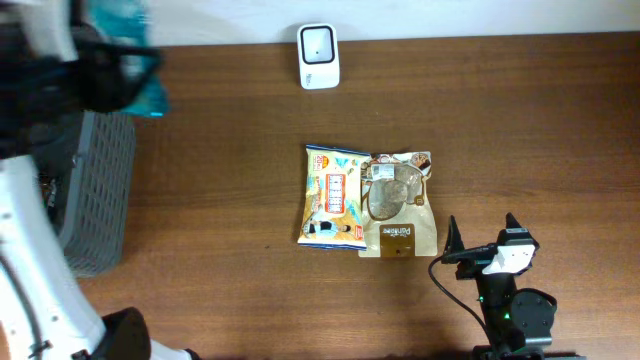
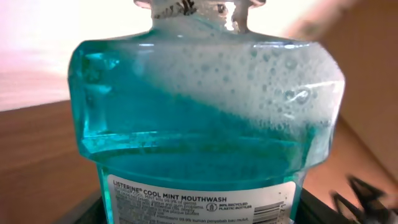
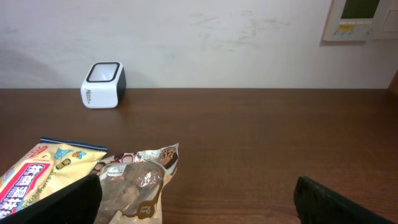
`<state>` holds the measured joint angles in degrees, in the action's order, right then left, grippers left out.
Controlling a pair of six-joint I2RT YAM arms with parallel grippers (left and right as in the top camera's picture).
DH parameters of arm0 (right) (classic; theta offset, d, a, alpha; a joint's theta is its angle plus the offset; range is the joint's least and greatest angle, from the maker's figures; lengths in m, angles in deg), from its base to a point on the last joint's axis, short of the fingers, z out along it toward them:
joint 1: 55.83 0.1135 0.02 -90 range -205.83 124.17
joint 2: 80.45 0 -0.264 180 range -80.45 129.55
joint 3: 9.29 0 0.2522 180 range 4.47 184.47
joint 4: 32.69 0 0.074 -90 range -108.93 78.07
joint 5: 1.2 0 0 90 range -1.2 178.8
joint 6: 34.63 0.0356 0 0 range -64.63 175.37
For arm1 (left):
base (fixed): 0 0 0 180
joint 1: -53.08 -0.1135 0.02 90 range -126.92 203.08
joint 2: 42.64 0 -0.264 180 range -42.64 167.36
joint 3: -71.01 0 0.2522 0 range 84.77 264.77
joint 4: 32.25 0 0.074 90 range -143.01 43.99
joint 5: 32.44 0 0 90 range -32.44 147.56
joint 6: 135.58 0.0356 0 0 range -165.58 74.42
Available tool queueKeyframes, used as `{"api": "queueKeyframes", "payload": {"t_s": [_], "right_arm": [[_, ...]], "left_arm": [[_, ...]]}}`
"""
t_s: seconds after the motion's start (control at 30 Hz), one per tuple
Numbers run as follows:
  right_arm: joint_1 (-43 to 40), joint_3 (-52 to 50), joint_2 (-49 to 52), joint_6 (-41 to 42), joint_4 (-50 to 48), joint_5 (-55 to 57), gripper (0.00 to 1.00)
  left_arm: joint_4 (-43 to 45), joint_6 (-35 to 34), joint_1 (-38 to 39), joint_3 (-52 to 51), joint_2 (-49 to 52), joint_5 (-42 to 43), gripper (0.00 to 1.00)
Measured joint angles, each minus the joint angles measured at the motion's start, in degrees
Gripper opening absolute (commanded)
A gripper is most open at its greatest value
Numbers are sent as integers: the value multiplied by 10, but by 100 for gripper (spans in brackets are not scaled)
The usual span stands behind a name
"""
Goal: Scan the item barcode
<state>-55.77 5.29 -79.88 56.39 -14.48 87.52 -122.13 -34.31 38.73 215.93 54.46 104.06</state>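
Note:
A teal bottle of mouthwash (image 2: 205, 106) fills the left wrist view, foam at its top. Its white label (image 2: 199, 202) faces the camera, with a barcode (image 2: 273, 214) at the lower right edge. My left gripper (image 2: 202, 211) is shut on the bottle, dark fingers (image 2: 87, 208) showing at both bottom corners. From overhead the bottle (image 1: 145, 85) is a blur at the far left, raised over the basket, well left of the white scanner (image 1: 318, 55) at the table's back edge. My right gripper (image 1: 482, 240) stands open and holds nothing at the front right.
Two snack bags lie mid-table: a yellow one (image 1: 333, 195) and a brown one (image 1: 400, 200), just left of my right gripper. A grey basket (image 1: 95, 190) stands at the left edge. The scanner (image 3: 102, 76) faces forward by the wall.

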Motion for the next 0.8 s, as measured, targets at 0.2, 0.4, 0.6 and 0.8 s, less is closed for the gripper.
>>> {"api": "queueKeyframes", "payload": {"t_s": [0.2,0.4,0.6,0.8], "right_arm": [[0,0,0,0,0,0,98],[0,0,0,0,0,0,98],[0,0,0,0,0,0,98],[0,0,0,0,0,0,98]], "left_arm": [[-4,-6,176,-48,16,-66,27],[17,-15,299,-110,86,-118,26],[72,-43,395,-132,217,-133,25],[128,-112,452,-134,327,-155,28]]}}
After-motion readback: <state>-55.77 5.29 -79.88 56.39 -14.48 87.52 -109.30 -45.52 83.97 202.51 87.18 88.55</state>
